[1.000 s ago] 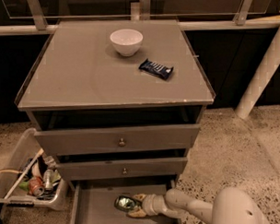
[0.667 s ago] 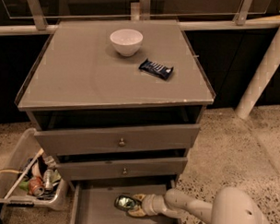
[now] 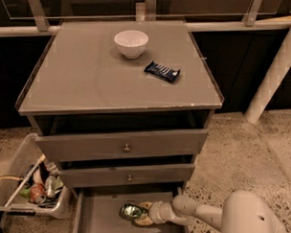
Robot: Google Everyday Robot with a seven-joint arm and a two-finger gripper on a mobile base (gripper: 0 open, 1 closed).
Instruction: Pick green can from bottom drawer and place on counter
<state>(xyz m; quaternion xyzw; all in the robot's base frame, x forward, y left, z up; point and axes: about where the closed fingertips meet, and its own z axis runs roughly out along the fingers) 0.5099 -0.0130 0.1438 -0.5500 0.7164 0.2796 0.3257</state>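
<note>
The green can (image 3: 131,212) lies on its side on the floor of the open bottom drawer (image 3: 99,220), its metal end facing left. My gripper (image 3: 141,213) reaches in from the right, low inside the drawer, and sits right at the can's right end. The white arm (image 3: 204,215) runs back to the lower right. The counter (image 3: 89,73) is the wide grey-brown top above the drawers.
A white bowl (image 3: 131,43) and a dark blue snack bar (image 3: 162,71) lie on the counter. Two knobbed grey drawers (image 3: 123,146) stand partly pulled out above the bottom one. A clear bin (image 3: 30,186) of rubbish sits on the floor at left. A white post (image 3: 274,70) stands at right.
</note>
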